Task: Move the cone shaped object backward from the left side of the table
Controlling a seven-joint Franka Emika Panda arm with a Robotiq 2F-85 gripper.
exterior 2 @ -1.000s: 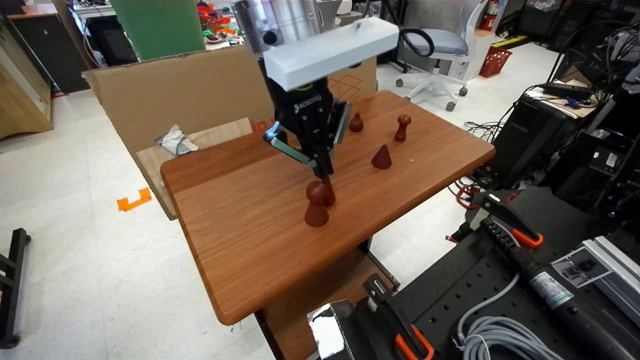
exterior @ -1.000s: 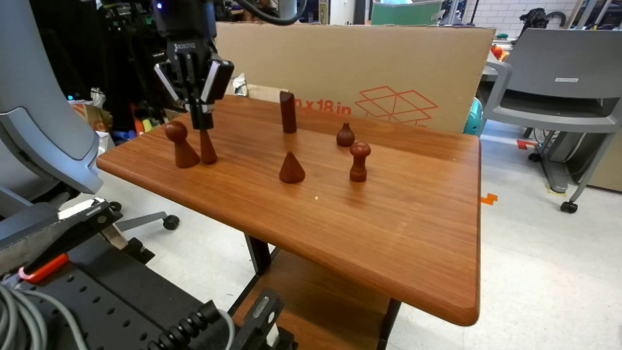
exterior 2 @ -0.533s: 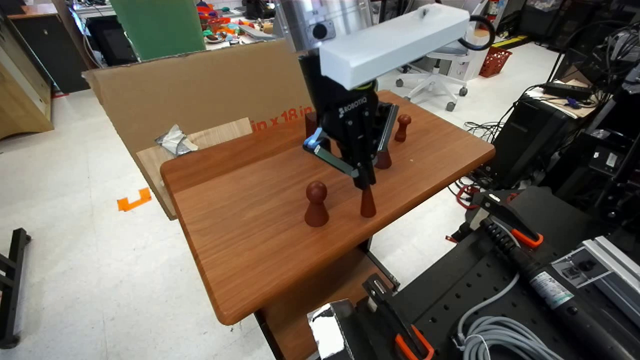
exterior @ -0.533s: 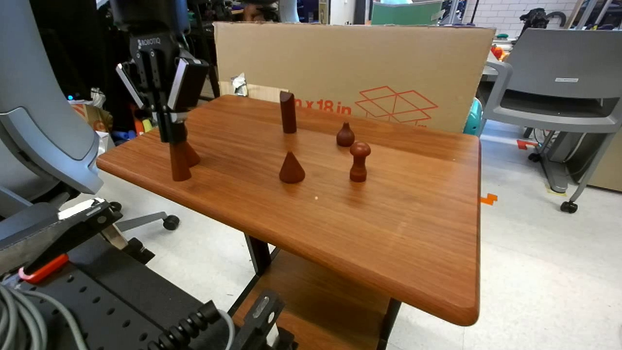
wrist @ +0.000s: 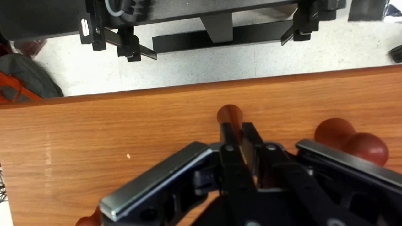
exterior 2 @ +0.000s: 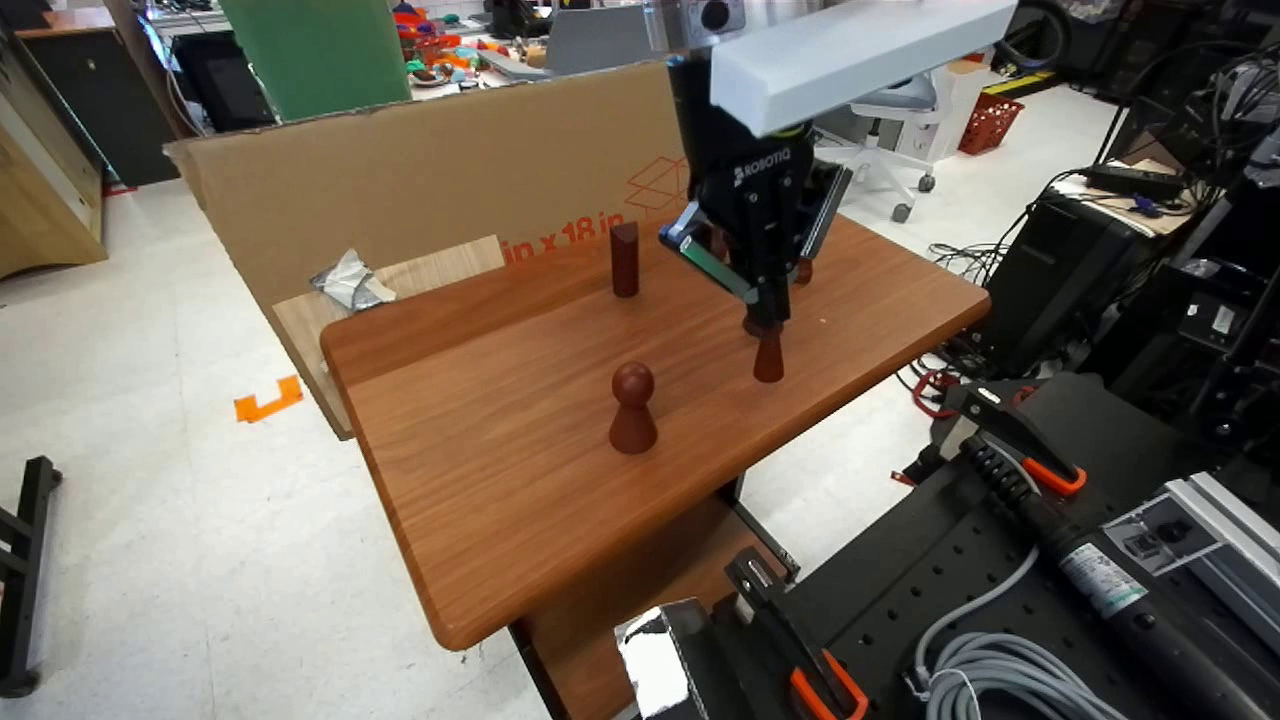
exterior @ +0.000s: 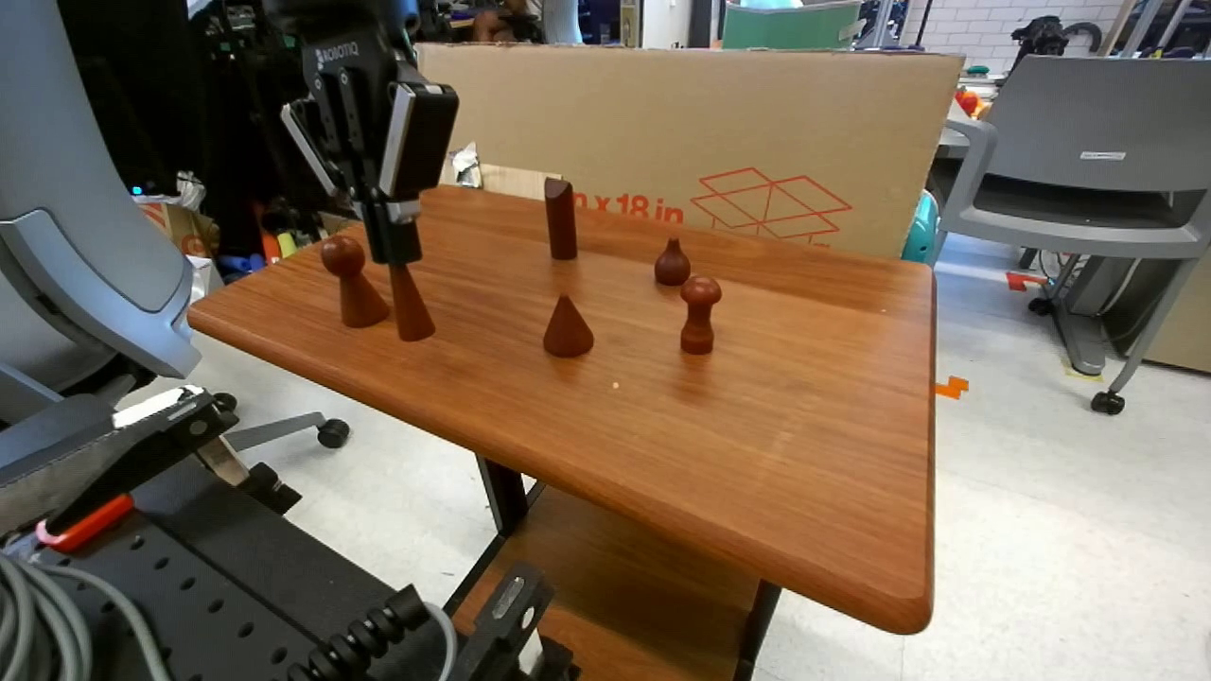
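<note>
The cone shaped object (exterior: pixel 413 307) is a slender reddish-brown wooden cone, upright with a slight tilt, its wide base down. It also shows in an exterior view (exterior 2: pixel 768 360) and in the wrist view (wrist: pixel 230 115). My gripper (exterior: pixel 395 248) is shut on its narrow top, which the fingers hide; the fingers also show in an exterior view (exterior 2: pixel 770 305) and the wrist view (wrist: pixel 237 131). The cone is over the table (exterior: pixel 776 426), near the long edge by the black cart. I cannot tell whether its base touches the tabletop.
A round-headed pawn (exterior: pixel 358 288) stands close by the cone. A squat cone (exterior: pixel 568 331), a dark block (exterior: pixel 561 222), a bulb-shaped piece (exterior: pixel 673 265) and a mushroom-shaped piece (exterior: pixel 698 322) stand elsewhere on the table. A cardboard sheet (exterior: pixel 804 123) stands behind the table.
My gripper has carried the cone from beside the pawn toward the table's cart-side edge, then along that edge away from the pawn, toward the squat cone. The other pieces have not moved.
</note>
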